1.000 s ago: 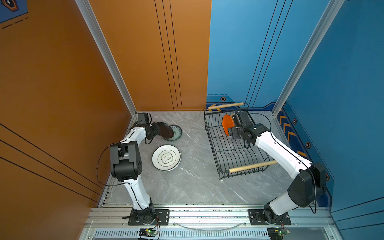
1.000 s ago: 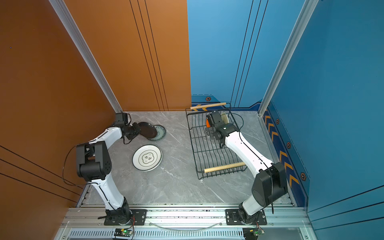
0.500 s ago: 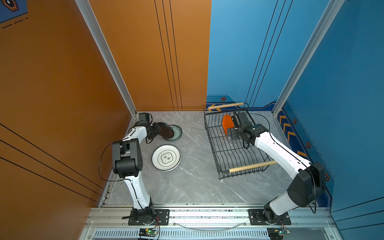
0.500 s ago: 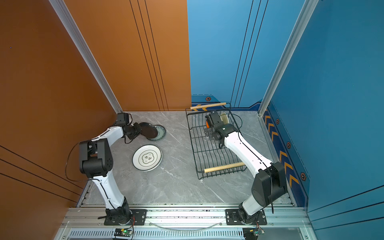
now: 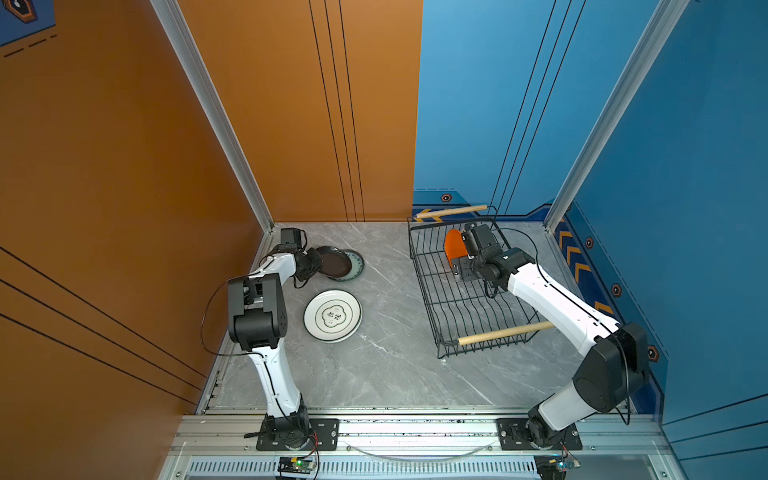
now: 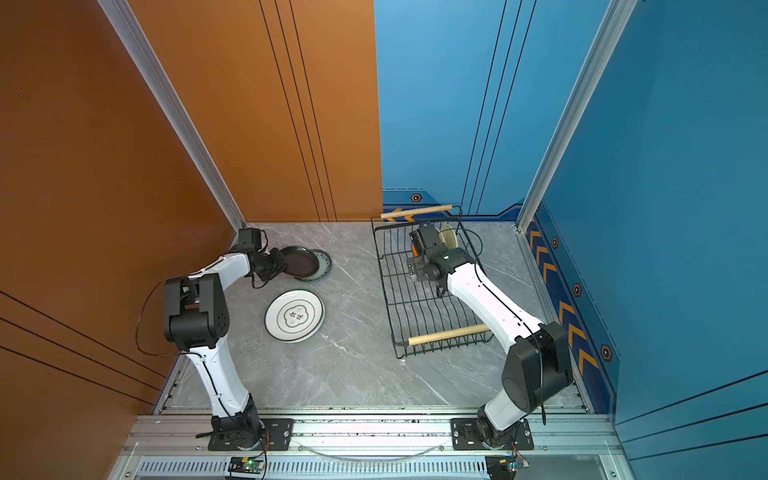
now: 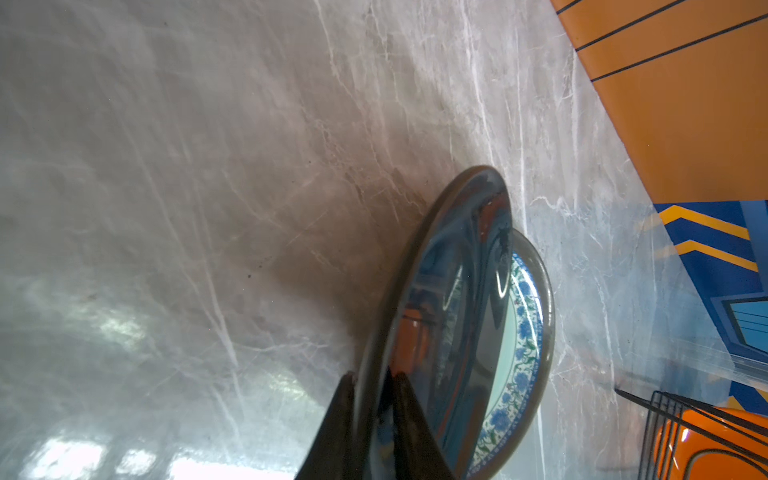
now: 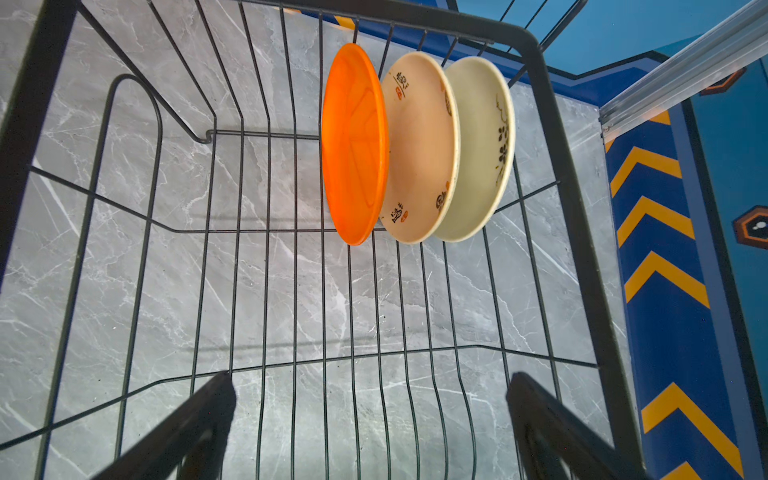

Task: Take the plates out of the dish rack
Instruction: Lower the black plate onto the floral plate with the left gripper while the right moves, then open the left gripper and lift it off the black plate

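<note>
Left hand (image 7: 374, 376) straddles black plate (image 7: 457, 291) rim

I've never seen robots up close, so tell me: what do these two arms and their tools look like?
The left arm and right arm have white tubular shells joined by chunky black joints, on black bases bolted to a silver rail. Thin black cables loop alongside. The left tool and right tool each end in two dark, tapering fingers.

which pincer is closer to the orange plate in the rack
Right. The right pincer hangs open above the dish rack, facing the orange plate. The left pincer is across the table, at the black plate's rim.
</note>
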Available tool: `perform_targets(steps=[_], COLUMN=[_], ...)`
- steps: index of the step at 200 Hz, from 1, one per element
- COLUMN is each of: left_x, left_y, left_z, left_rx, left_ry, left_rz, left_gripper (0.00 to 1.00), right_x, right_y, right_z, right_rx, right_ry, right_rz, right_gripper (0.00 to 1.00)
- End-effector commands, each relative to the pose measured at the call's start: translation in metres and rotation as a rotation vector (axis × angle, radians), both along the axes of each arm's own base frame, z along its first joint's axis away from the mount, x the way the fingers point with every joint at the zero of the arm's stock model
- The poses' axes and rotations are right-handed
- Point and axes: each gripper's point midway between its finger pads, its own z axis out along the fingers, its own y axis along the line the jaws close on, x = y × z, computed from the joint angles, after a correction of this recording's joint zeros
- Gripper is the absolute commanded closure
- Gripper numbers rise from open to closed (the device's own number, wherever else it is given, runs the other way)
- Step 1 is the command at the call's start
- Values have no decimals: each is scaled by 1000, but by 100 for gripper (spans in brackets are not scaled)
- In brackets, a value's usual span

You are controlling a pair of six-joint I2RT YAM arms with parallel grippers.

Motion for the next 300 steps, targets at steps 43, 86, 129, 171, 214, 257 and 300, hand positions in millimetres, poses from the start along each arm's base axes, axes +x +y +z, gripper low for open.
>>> perform_targets(steps=[43,86,129,171,214,257,300], left_x=[11,14,16,15,13,11,6], left_y=[-13,-20,-24,-26,-28,-28,-27], left_z=[2,-2,-3,-10,-11,-7,-2], left_rx=[2,-5,-5,-7,2,24,64], left_ry=[-9,-1,6,28,42,51,69], left_rz=[-41,-57,-64,-70,-75,-87,-89], left_gripper=[74,72,68,64,58,51,48], right_x=[-4,-6,-7,-8,-9,-9,-10], right_y=[7,7,7,6,7,12,13], right_z=[-10,-11,-12,-12,-12,-14,-15], right_rx=[14,15,19,22,33,51,58], right_ry=[26,31,34,34,37,49,54], right_rz=[28,30,34,34,38,52,55], right_gripper=[0,0,0,0,0,0,0])
